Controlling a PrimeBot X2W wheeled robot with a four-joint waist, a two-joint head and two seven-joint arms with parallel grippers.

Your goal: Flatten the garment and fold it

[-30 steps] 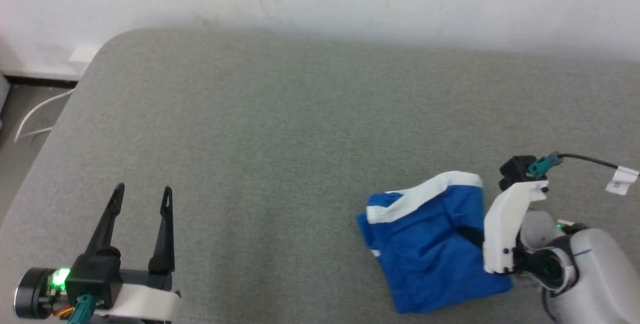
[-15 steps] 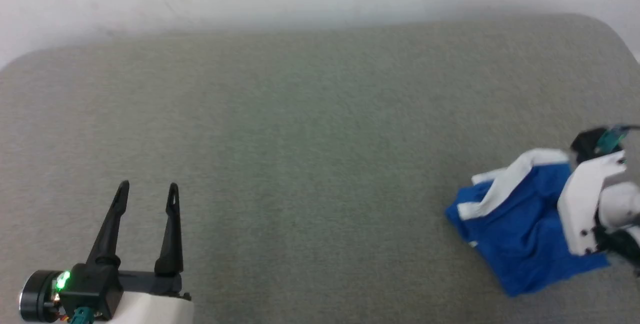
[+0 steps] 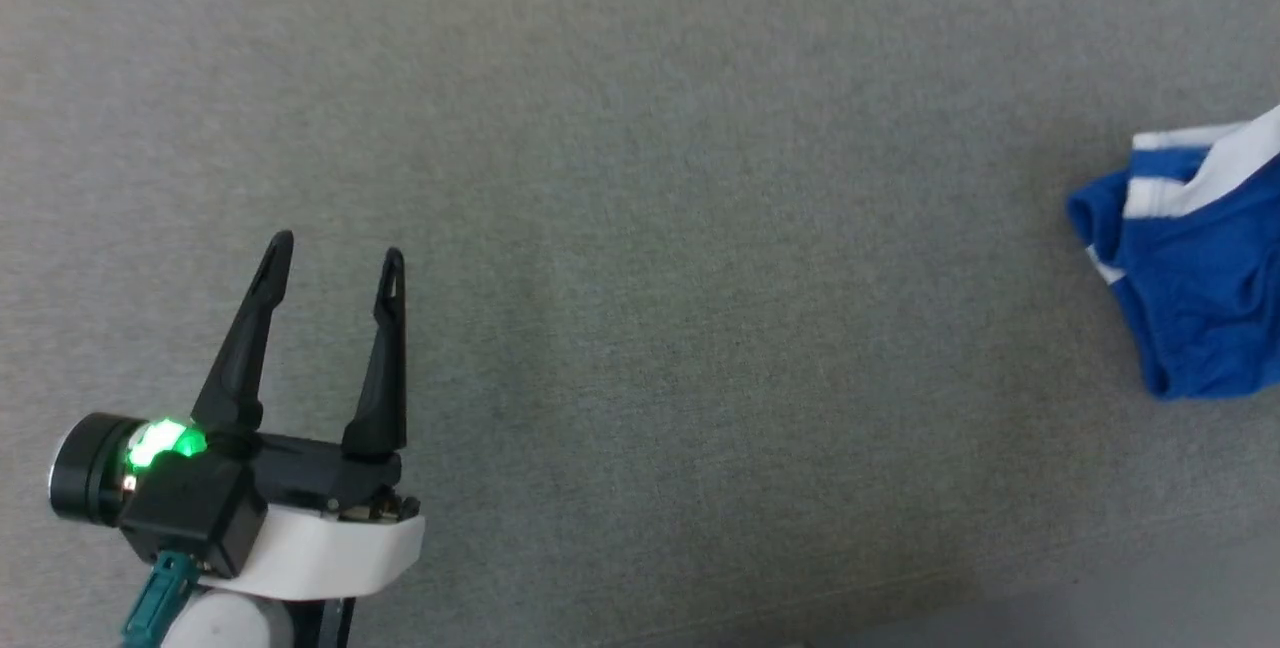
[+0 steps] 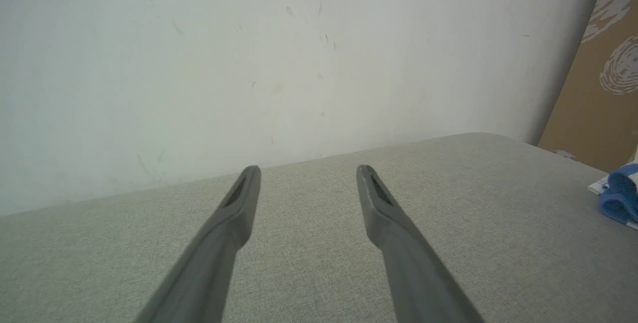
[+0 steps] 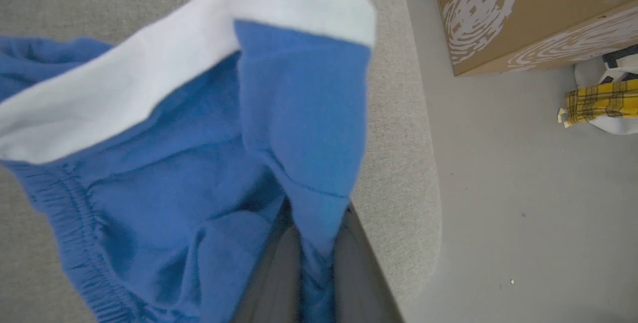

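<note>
blue cloth, crumpled: the shorts (image 3: 1190, 318) lie at the right of the grey pad (image 3: 640, 228), close to its right edge, white bands showing, partly cut off by the head view's border. right gripper (image 5: 313, 236) is closed narrow on a fold of the blue cloth, which rises from between its fingers. the elastic waist sags beside it. left gripper (image 3: 336, 248) hangs over bare pad at near left, fingers spread wide, holding nothing, well apart from the shorts. judgement: the step in hand is a drag to reposition and spread. to do it well, pull leftward toward mid-pad and away from the edge. keep the fold low so the rest trails flat rather than bunching. then have the left gripper take the waist opposite.
</note>
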